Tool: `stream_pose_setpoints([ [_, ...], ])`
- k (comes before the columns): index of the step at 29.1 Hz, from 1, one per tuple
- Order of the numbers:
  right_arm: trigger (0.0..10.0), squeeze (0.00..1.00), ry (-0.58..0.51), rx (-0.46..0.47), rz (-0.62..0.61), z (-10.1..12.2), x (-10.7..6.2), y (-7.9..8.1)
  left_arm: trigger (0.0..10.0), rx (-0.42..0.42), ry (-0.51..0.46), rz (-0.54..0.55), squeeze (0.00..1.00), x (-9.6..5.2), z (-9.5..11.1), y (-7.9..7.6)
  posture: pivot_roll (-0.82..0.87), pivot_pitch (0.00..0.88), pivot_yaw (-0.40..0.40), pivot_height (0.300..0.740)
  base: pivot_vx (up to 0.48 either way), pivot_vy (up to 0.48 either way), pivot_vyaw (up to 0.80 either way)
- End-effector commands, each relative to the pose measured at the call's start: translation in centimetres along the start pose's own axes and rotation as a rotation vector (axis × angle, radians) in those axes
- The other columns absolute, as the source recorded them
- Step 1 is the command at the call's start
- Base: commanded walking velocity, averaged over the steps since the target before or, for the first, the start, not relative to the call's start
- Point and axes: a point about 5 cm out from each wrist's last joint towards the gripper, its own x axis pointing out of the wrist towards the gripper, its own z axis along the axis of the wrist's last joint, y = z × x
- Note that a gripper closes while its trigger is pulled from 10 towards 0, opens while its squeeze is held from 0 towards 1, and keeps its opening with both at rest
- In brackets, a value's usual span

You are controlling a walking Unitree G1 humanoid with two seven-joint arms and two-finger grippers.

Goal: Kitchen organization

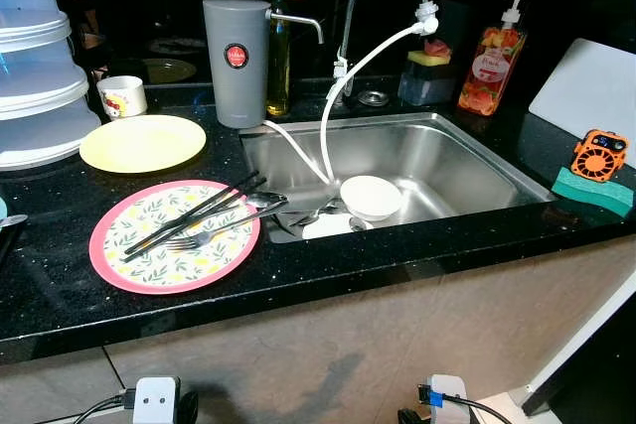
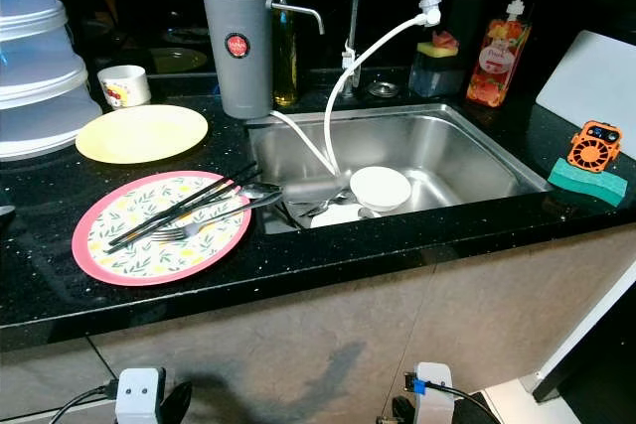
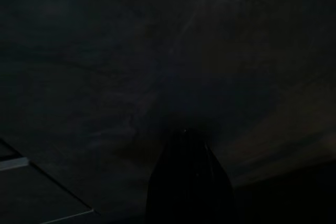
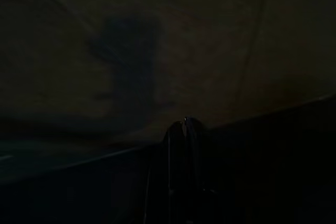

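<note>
**Kitchen organization: nothing put away yet**

Judging by the layout, barely started. Pink floral plate (image 1: 174, 236) sits on the black table (image 1: 60, 295) left of the sink (image 1: 467, 161), with chopsticks (image 1: 189, 215), fork (image 1: 214, 237) and spoon (image 1: 260, 200) lying across it. Yellow plate (image 1: 142, 142) is just behind it, bare. White bowl (image 1: 371, 197) and more cutlery are still in the sink basin. Both arms hang idle in shade: right gripper (image 4: 184, 125) jaws look pressed together, holding nothing; left gripper (image 3: 189, 135) jaws, cannot tell.
</note>
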Motion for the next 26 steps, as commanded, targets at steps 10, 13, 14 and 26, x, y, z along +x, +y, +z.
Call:
stream_pose_setpoints([
  [10, 10.0, 0.00, -0.106, 0.045, 0.027, 1.7, 0.8, 0.8, 10.0, 0.011, -0.064, 0.020, 0.00, 0.9, 1.5, 0.5, 0.04, 0.017, -0.021, 0.740, 0.000, 0.000, 0.00],
  [13, 10.0, 0.00, -0.115, 0.059, 0.035, 1.8, 0.9, 0.9, 10.0, 0.015, -0.072, 0.024, 0.00, 1.1, 1.8, 0.5, 0.04, 0.017, -0.021, 0.740, 0.000, 0.000, 0.00],
  [14, 10.0, 0.00, -0.121, 0.064, 0.038, 1.9, 0.9, 0.9, 10.0, 0.017, -0.075, 0.026, 0.00, 1.2, 1.8, 0.5, 0.05, 0.019, -0.024, 0.740, 0.000, 0.000, 0.00],
  [26, 10.0, 0.00, 0.169, -0.073, -0.085, -1.2, 0.2, -0.5, 10.0, 0.127, 0.273, 0.004, 0.00, -0.3, -2.6, 0.6, 0.05, 0.016, -0.018, 0.740, 0.000, 0.000, 0.00],
])
